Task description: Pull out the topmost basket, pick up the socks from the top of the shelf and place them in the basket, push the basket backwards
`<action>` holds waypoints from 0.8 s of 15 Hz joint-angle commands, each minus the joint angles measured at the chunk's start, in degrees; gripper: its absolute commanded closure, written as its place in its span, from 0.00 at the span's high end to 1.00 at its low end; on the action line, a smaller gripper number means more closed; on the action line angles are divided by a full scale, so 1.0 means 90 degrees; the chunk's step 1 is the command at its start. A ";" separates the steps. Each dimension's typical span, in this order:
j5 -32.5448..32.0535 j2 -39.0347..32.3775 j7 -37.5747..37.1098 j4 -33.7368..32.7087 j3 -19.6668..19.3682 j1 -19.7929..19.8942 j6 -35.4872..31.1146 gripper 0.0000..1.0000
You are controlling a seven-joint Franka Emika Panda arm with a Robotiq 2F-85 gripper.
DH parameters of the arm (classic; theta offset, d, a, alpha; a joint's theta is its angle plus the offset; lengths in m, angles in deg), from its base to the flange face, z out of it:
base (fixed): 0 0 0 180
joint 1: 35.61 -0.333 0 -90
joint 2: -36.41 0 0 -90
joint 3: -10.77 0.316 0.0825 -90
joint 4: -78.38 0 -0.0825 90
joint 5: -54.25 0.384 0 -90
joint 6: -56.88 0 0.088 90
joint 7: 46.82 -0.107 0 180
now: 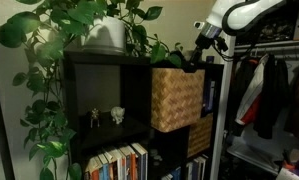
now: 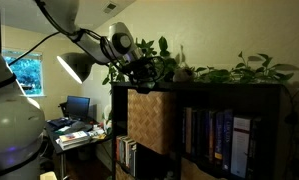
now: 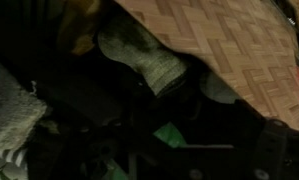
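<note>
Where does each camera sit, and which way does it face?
An exterior view: faces the shelf front; the arm enters top right.
An exterior view: beside the robot, looking along the shelf; the arm fills the left, reaching across.
Wrist view: close against the topmost basket; jaws not discernible.
Shared: all three show the topmost basket.

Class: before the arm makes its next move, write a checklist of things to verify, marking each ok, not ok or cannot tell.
1. The top basket stands forward of the shelf front: ok.
2. The gripper is up at the shelf top: ok.
3. The sock shows in the wrist view beside the top basket: ok.
4. The sock is held: cannot tell.
5. The top basket opening is free: cannot tell.
</note>
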 commanded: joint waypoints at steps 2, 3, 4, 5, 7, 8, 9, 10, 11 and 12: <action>-0.0475 -0.0021 -0.0929 -0.0434 0.0169 0.0465 0.0083 1.00; -0.0528 -0.0073 -0.1060 -0.0509 0.0156 0.0543 0.0031 1.00; -0.0570 -0.0133 -0.1184 -0.0584 0.0147 0.0621 -0.0023 1.00; -0.0612 -0.0207 -0.1317 -0.0661 0.0142 0.0710 -0.0080 1.00; -0.0761 -0.0358 -0.1628 -0.0796 0.0167 0.0902 -0.0238 1.00; -0.0872 -0.0453 -0.1823 -0.0867 0.0190 0.1014 -0.0353 1.00; -0.0891 -0.0572 -0.1959 -0.0970 0.0170 0.1071 -0.0429 1.00; -0.0928 -0.0678 -0.2104 -0.1052 0.0171 0.1132 -0.0502 1.00; -0.0958 -0.0804 -0.2232 -0.1157 0.0172 0.1184 -0.0581 1.00; -0.0955 -0.0917 -0.2324 -0.1251 0.0164 0.1203 -0.0643 1.00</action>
